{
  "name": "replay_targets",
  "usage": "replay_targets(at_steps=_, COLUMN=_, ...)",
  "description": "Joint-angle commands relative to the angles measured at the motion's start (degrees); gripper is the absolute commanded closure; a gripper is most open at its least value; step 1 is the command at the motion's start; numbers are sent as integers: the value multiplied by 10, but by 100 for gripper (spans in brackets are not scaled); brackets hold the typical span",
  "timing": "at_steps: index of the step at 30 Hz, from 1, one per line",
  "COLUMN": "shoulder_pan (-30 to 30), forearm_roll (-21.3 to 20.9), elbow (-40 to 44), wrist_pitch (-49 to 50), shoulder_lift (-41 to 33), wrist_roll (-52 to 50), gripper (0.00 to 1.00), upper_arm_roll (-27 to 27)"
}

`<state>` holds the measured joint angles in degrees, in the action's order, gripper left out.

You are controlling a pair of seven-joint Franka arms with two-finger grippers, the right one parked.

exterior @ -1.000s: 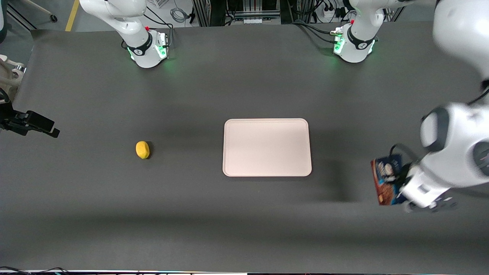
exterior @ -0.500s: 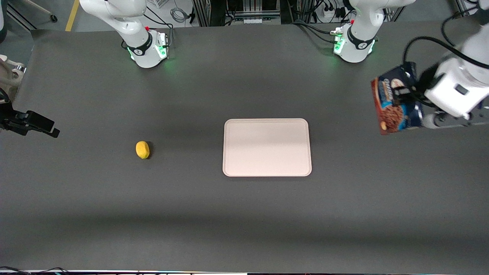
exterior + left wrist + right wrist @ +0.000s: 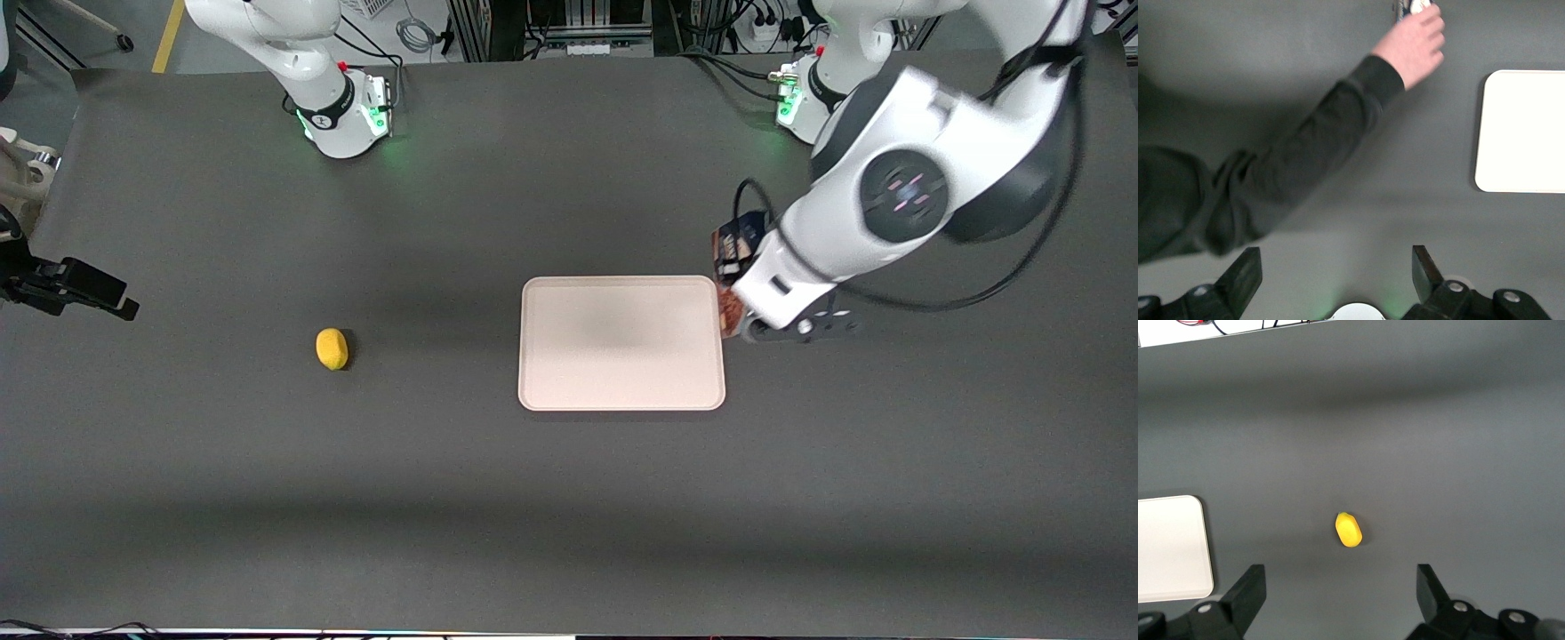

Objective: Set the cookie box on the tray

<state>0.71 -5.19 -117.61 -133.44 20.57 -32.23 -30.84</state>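
Note:
The cookie box (image 3: 734,249), dark blue with brown cookie pictures, hangs in my left gripper (image 3: 738,283), which is shut on it. The white wrist covers most of the box. Box and gripper are above the edge of the tray (image 3: 622,283) that faces the working arm's end of the table, near the corner farther from the front camera. The tray is large, flat and pinkish-white, and nothing lies on it. In the left wrist view the tray (image 3: 1525,133) shows beside bare grey mat, with no box between the gripper's parts.
A small yellow lemon-like object (image 3: 332,348) lies on the mat toward the parked arm's end, well apart from the tray. In the left wrist view an arm in a dark sleeve (image 3: 1305,167) reaches over the mat, its hand (image 3: 1413,41) on something small.
My gripper has carried the cookie box from near the working arm's end of the table, up and away from the front camera, then in to the tray's edge.

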Motion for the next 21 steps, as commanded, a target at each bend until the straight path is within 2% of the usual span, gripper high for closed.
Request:
replay_targets(at_steps=1, shoulder_pan=3, forearm_roll=-24, elbow=-10, wrist_pitch=-45, shoulder_lift=10, wrist_roll=-12, gripper=97, upper_arm_roll=-3)
replay_targets(at_steps=8, shoulder_pan=4, forearm_roll=-62, elbow=-10, wrist_pitch=-67, shoulder_lift=29, wrist_roll=-31, gripper=93, upper_arm_roll=2)
replay_targets(at_steps=9, shoulder_pan=4, forearm_roll=-66, elbow=-10, wrist_pitch=-67, shoulder_lift=30, wrist_roll=-32, gripper=88, upper_arm_roll=2)
replay_targets(at_steps=10, shoulder_pan=4, forearm_roll=-68, elbow=-9, wrist_pitch=-68, shoulder_lift=30, wrist_roll=-33, gripper=73, upper_arm_roll=3)
replay_targets(at_steps=11, shoulder_pan=4, forearm_roll=-68, elbow=-9, wrist_pitch=-68, shoulder_lift=30, wrist_roll=-36, gripper=43, upper_arm_roll=3)
replay_targets(at_steps=12, shoulder_pan=5, forearm_roll=-69, elbow=-8, wrist_pitch=-68, shoulder_lift=29, wrist_roll=-41, gripper=4, upper_arm_roll=3)
replay_targets(at_steps=13, shoulder_pan=5, forearm_roll=-70, elbow=-7, wrist_pitch=-67, shoulder_lift=29, wrist_roll=-44, gripper=0, upper_arm_roll=3)
replay_targets(at_steps=21, shoulder_pan=9, forearm_roll=-70, elbow=5, wrist_pitch=-49, shoulder_lift=14, wrist_roll=-57, gripper=0, upper_arm_roll=3)
